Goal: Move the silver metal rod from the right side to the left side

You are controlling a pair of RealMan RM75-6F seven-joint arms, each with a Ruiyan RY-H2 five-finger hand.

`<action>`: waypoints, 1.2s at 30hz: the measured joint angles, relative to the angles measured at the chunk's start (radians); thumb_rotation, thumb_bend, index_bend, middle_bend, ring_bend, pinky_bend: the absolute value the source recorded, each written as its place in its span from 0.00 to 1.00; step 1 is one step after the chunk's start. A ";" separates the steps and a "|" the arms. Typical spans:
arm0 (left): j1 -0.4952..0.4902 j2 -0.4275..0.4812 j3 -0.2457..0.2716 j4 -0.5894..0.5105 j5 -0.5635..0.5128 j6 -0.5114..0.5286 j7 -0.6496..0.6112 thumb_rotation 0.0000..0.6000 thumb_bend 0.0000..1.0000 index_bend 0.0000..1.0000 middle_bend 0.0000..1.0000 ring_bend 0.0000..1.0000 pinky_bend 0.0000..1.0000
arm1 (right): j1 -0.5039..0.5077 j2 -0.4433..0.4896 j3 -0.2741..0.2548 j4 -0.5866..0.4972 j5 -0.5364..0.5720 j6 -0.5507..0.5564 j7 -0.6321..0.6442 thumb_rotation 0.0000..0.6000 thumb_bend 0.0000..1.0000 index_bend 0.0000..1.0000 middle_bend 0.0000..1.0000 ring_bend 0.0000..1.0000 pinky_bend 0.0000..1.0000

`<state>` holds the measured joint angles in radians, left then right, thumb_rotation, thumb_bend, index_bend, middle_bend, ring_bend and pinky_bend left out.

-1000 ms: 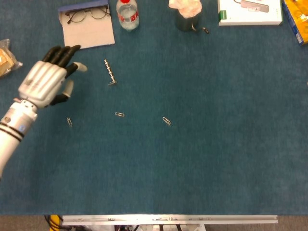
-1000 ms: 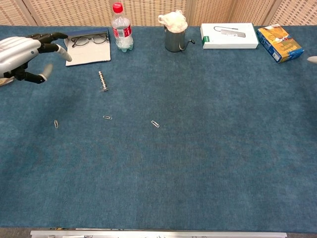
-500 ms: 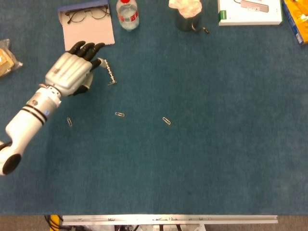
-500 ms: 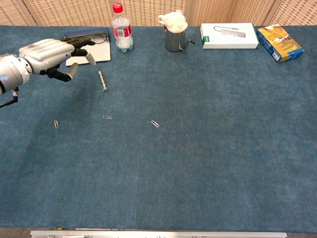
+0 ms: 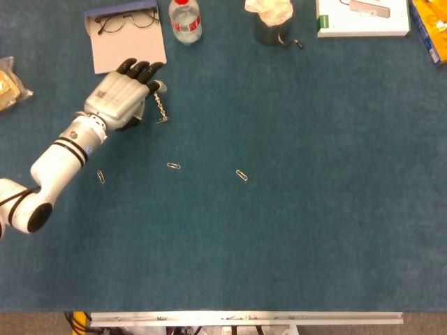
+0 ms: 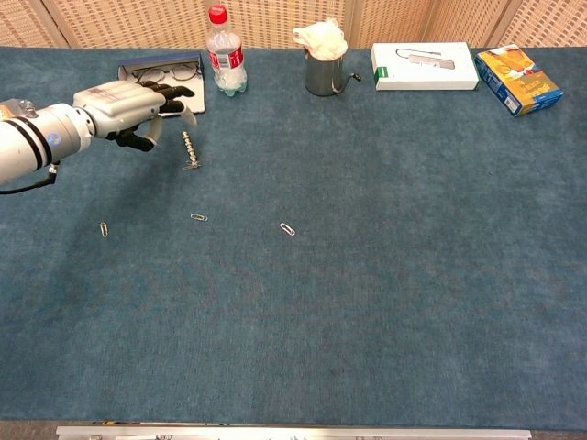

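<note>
The silver metal rod (image 5: 160, 108) (image 6: 190, 150) lies on the blue tablecloth in the far left part of the table, its knobbed length pointing away from me. My left hand (image 5: 123, 98) (image 6: 130, 104) hovers just left of the rod's far end, fingers spread and extended over the rod's top. I cannot tell whether the fingertips (image 5: 155, 86) touch the rod. Nothing is held in that hand. My right hand shows in neither view.
A glasses case with spectacles (image 5: 126, 35) (image 6: 160, 75) and a water bottle (image 5: 185, 19) (image 6: 223, 53) stand just behind the hand. A metal cup (image 6: 323, 64), white box (image 6: 426, 66) and yellow packet (image 6: 518, 80) line the far edge. Paper clips (image 5: 173, 166) (image 5: 242, 175) (image 5: 101, 177) lie nearer me.
My left hand has travelled right and forward from the table's left edge to the rod's far end. The rod has stayed where it was.
</note>
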<state>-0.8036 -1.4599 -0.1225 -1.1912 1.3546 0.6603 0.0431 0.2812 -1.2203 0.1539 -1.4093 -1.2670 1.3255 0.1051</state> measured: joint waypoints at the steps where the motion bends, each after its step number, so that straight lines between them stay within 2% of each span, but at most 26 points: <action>1: -0.003 -0.003 0.001 0.003 -0.005 -0.004 0.005 1.00 0.92 0.20 0.00 0.00 0.00 | 0.000 -0.002 0.001 0.002 -0.001 -0.001 0.001 1.00 0.00 0.05 0.01 0.00 0.00; 20: -0.073 -0.077 0.019 0.077 -0.119 -0.092 0.114 1.00 0.92 0.20 0.00 0.00 0.00 | -0.009 -0.029 0.015 0.032 -0.015 -0.016 0.001 1.00 0.00 0.05 0.01 0.00 0.00; 36: -0.078 -0.081 0.042 0.104 -0.173 -0.108 0.138 1.00 0.92 0.20 0.00 0.00 0.00 | -0.012 -0.041 0.022 0.039 -0.026 -0.027 0.005 1.00 0.00 0.06 0.01 0.00 0.00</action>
<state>-0.8815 -1.5411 -0.0809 -1.0875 1.1820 0.5520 0.1814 0.2695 -1.2616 0.1763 -1.3703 -1.2931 1.2981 0.1102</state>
